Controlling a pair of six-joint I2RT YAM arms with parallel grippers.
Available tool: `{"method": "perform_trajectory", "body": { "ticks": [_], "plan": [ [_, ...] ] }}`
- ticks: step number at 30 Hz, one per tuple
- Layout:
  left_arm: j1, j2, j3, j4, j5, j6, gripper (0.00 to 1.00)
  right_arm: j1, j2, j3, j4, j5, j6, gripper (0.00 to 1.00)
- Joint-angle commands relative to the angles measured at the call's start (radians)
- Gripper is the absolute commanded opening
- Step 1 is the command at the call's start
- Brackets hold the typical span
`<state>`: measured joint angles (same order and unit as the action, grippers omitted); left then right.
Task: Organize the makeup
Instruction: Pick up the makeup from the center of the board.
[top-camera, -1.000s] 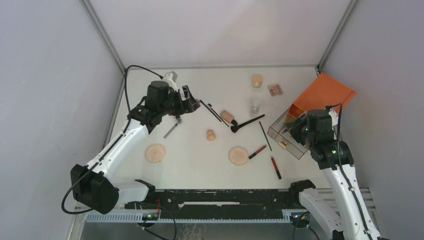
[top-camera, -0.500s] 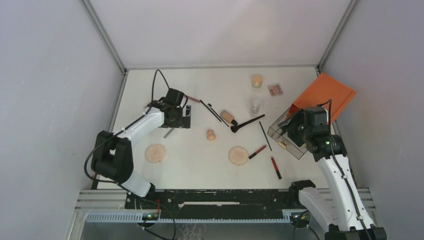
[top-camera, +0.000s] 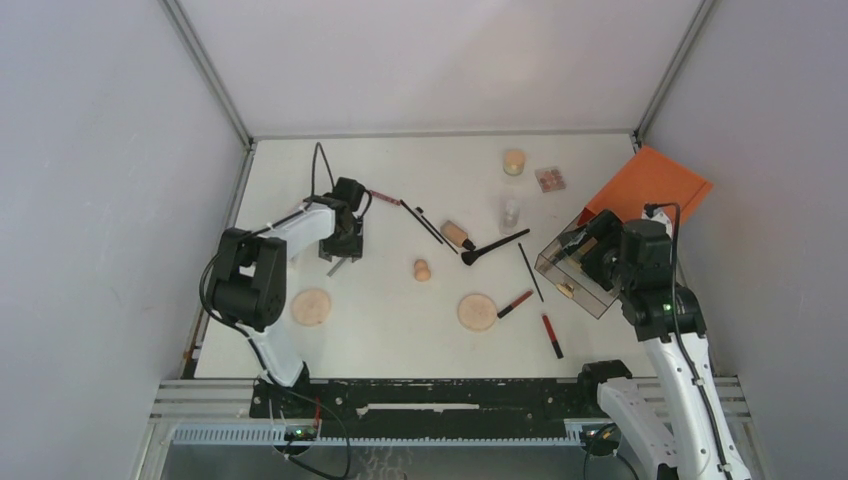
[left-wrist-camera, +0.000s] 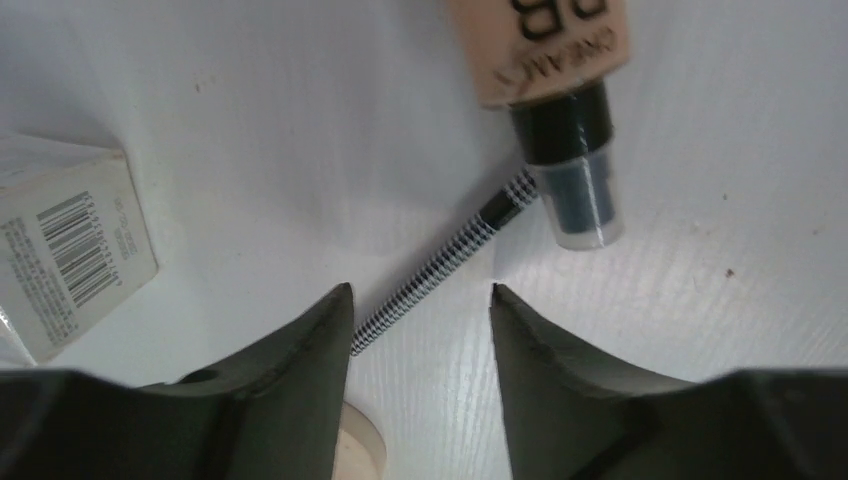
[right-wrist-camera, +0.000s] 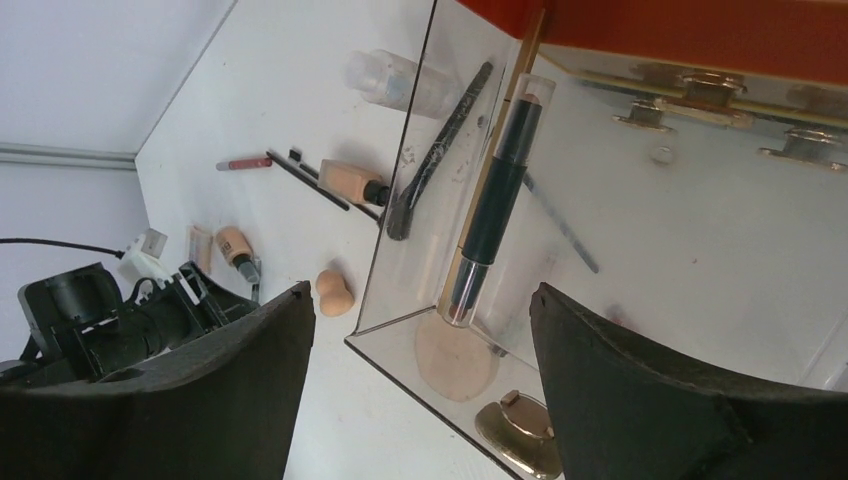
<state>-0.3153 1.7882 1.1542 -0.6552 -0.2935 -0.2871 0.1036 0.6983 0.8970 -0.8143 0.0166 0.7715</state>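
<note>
Your right gripper (right-wrist-camera: 422, 292) stands wide open and holds nothing; it hovers above the open clear drawer box (top-camera: 553, 266). Inside the box, straight ahead of the fingers, a dark makeup stick (right-wrist-camera: 495, 200) lies touching neither finger; which compartment it lies in you cannot tell.

Your left gripper (left-wrist-camera: 420, 292) is partly open and also holds nothing; it hangs low over the table (top-camera: 400, 340), well apart from the drawer box, far across to the box's left. A thin checkered pencil (left-wrist-camera: 450, 250) lies flat on the table and runs in between the two fingers, with a gap on each side; its far end meets the black cap (left-wrist-camera: 562, 125) of a peach bottle (left-wrist-camera: 545, 50) just beyond the fingertips; a white carton (left-wrist-camera: 70, 250) with a barcode lies beside the left finger.

The rest of the makeup lies loose to the left of the drawer box: a thin black brush (top-camera: 530, 272) just beside it; a thicker black brush (top-camera: 493, 245) and a red pencil (top-camera: 515, 303) near it; a second red pencil (top-camera: 551, 335) off its near corner; then a tan disc (top-camera: 477, 311) and a beige sponge (top-camera: 422, 270) further left; a small palette (top-camera: 550, 179) lies behind the box.
</note>
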Motion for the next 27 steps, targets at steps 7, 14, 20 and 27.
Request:
{"method": "perform_trajectory", "body": {
  "ticks": [7,14,20,27],
  "plan": [
    [0.065,0.015,0.027,0.024,0.094,0.021,0.37,-0.007,0.021,0.037,0.07,-0.016,-0.024,0.85],
    [0.065,0.036,0.056,-0.031,0.138,0.061,0.33,-0.011,0.014,0.037,0.072,-0.017,-0.023,0.85],
    [0.064,0.071,0.089,-0.089,0.238,0.083,0.3,-0.016,-0.004,0.037,0.077,-0.016,-0.02,0.85],
    [0.024,0.13,0.085,-0.092,0.267,0.049,0.16,-0.018,-0.016,0.037,0.071,-0.012,-0.015,0.84]
  ]
}}
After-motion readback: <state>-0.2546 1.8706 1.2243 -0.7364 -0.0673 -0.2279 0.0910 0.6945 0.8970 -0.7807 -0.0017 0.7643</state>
